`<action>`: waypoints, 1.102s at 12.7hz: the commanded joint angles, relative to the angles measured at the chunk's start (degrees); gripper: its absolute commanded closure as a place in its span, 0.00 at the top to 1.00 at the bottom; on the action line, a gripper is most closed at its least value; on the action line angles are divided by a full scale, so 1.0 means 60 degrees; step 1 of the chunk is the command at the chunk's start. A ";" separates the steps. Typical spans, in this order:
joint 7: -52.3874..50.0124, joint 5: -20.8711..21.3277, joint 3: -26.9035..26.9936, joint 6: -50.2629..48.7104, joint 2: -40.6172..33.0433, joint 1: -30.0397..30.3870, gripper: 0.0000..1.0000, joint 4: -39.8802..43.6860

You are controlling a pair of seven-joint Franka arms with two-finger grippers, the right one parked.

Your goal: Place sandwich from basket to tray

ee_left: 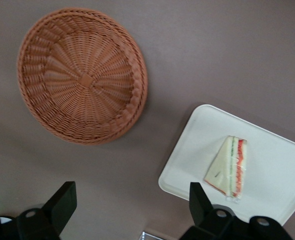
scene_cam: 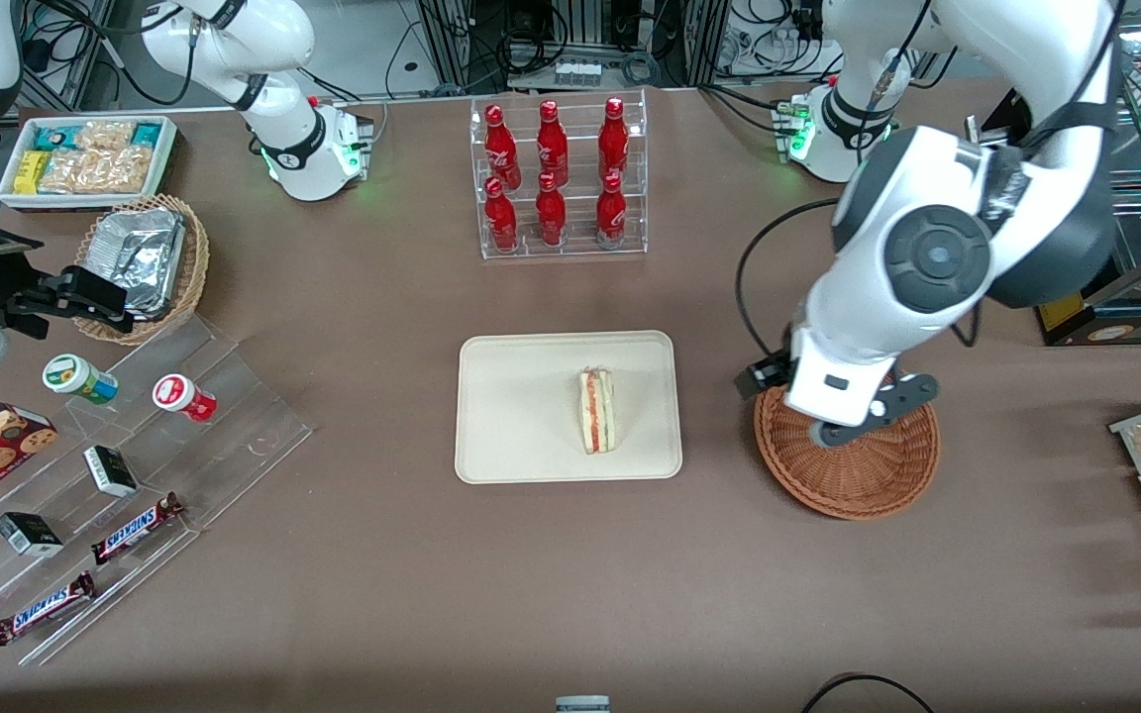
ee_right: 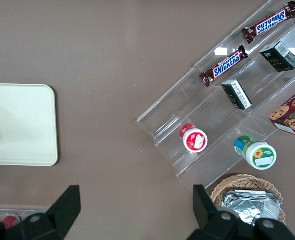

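Brown cloth covers the counter (scene_cam: 382, 594), and on it the sandwich (scene_cam: 596, 411) already lies on the tray (scene_cam: 511, 436), resting on its side near the tray's middle with its orange, white and green layers showing along the cut edge. The basket (scene_cam: 858, 485), just beside the tray toward the working arm's end, holds nothing, as the wrist view shows plainly. The hand (ee_left: 130, 207) hangs above the basket, well clear of the sandwich, with its two fingers spread wide and nothing between them. By my reading the placing step is done and the task is all but finished; what remains calls only for the arm to lift away and settle without brushing the basket rim or the tray. Farther from the front camera stands a clear rack of red bottles (scene_cam: 556, 178). Toward the parked arm's end sit a clear stepped stand (scene_cam: 135, 465) with chocolate bars, small jars and boxes, a lighter basket with crumpled foil (scene_cam: 140, 262), and a white box of snacks (scene_cam: 85, 158). Cables and equipment line the room's edge.
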 commanded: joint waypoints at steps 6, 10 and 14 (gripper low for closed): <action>0.3940 0.0000 -0.0046 -0.1031 -0.1334 0.2238 0.99 -0.0896; 0.5713 0.0000 -0.0003 -0.1164 -0.2139 0.2898 0.99 -0.1716; 0.6594 0.0014 0.0730 -0.1164 -0.2609 0.2767 0.99 -0.2084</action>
